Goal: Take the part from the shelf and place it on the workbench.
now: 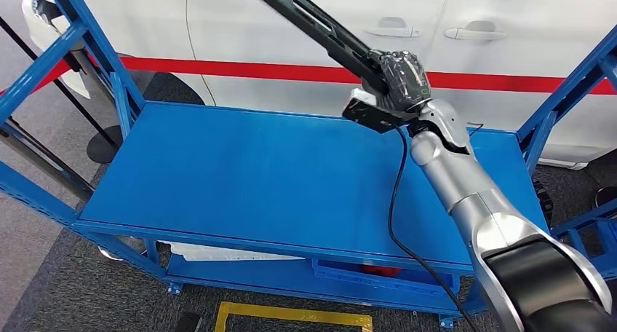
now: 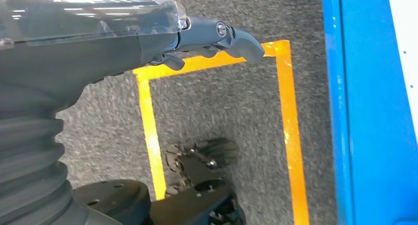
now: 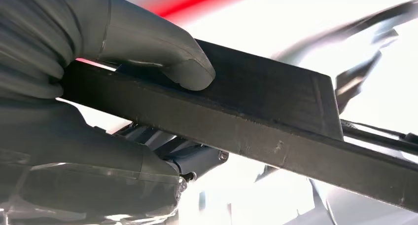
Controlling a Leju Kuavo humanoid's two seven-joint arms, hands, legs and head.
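right arm (image 1: 466, 194) raised forward, right hand (image 1: 399, 76) gripping; left hand (image 2: 207, 40) hanging, fingers loosely apart

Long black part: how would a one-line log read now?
right hand: grips long black flat part | above blue metal workbench | left hand: holds nothing

Long black flat metal part (image 1: 313, 22) cut off by the far edge, its gripped stretch hidden under the right hand (image 1: 401, 76), white panel (image 1: 218, 253) on the lower shelf half hidden beneath the blue metal shelf top (image 1: 255, 179)
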